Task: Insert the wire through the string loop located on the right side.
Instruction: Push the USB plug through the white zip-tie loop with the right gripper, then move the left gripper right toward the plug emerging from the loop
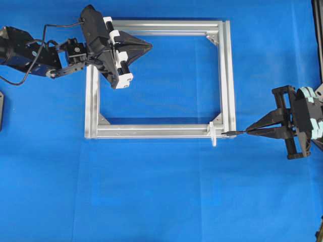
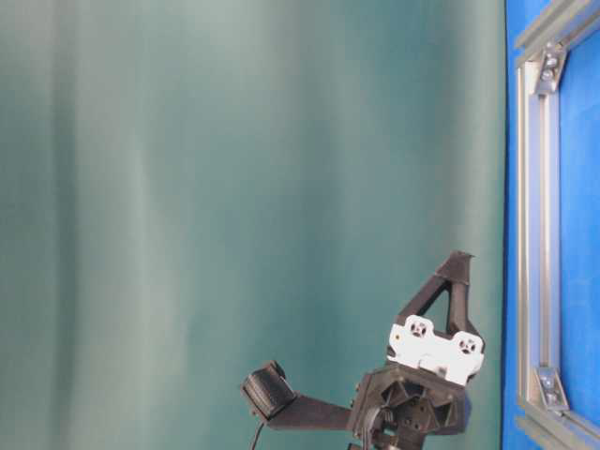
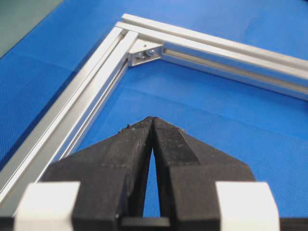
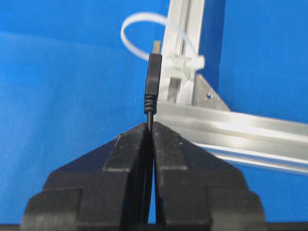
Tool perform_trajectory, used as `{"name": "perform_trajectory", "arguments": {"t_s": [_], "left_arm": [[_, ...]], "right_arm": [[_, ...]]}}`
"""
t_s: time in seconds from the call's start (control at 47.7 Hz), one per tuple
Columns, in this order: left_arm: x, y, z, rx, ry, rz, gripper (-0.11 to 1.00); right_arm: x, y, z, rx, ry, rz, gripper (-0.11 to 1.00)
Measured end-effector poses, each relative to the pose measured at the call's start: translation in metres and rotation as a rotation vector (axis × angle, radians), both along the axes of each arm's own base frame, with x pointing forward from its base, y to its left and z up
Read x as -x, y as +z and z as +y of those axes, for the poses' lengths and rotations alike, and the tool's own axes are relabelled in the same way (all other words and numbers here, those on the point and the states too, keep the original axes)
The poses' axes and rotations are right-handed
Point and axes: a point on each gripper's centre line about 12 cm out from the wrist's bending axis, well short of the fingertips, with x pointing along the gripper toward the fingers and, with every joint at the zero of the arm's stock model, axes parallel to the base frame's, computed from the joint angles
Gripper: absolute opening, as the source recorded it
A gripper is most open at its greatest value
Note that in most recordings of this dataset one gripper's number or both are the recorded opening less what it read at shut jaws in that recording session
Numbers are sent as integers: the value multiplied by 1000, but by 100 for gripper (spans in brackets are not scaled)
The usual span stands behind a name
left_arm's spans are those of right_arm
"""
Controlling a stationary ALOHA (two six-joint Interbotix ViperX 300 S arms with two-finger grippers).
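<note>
My right gripper is shut on the thin black wire, just behind its thicker plug tip. The plug tip points left at the frame's lower right corner, a short way from the white string loop. In the right wrist view the string loop arches from the bar just beyond the plug's metal end. My left gripper is shut on nothing, hovering inside the frame's upper left part.
The silver aluminium frame lies flat on the blue cloth with corner brackets inside. The table-level view shows the left arm beside the frame bar.
</note>
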Motion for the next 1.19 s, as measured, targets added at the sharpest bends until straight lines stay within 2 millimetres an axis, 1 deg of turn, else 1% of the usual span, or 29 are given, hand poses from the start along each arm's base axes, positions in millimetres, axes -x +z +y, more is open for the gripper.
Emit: {"name": "perform_trajectory", "arguments": {"t_s": [0.105, 0.251, 0.587, 0.796, 1.048, 1.194], "left_arm": [[0, 0, 0, 0, 0, 0, 2], [0, 0, 0, 0, 0, 0, 2], [0, 0, 1, 0, 2, 0, 2], [0, 0, 0, 0, 0, 0, 2], [-1, 0, -2, 0, -6, 0, 2], [-2, 0, -9, 1, -23, 0, 2]], "right_arm": [[-3, -5, 0, 1, -2, 6, -4], [-15, -9, 2, 5, -4, 2, -4], [-53, -12, 6, 6, -15, -21, -4], [-71, -14, 5, 10, -29, -17, -4], [-74, -14, 4, 10, -32, -15, -4], [-74, -14, 4, 10, -32, -15, -4]]}}
